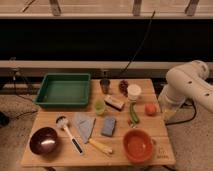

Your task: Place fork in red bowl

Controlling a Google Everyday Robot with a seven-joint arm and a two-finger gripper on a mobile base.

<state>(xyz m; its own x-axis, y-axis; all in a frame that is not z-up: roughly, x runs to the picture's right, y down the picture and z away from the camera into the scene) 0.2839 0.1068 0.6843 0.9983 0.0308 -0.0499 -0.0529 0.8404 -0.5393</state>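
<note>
The red bowl (138, 145) is round and orange-red with a plain inside. It stands at the table's front right, and nothing shows in it. I cannot make out the fork anywhere on the table. My white arm (190, 85) comes in from the right. My gripper (168, 112) hangs at its lower end, just off the table's right edge, behind and to the right of the red bowl. I cannot tell whether it holds anything.
On the wooden table (50, 158): a green tray (64, 90) back left, a dark maroon bowl (44, 140) front left, a white-headed brush (68, 131), a grey cloth (85, 125), a blue sponge (108, 126), a yellow-handled tool (101, 146), a green vegetable (133, 113), an orange fruit (150, 109), a white cup (134, 92) and a dark cup (105, 85).
</note>
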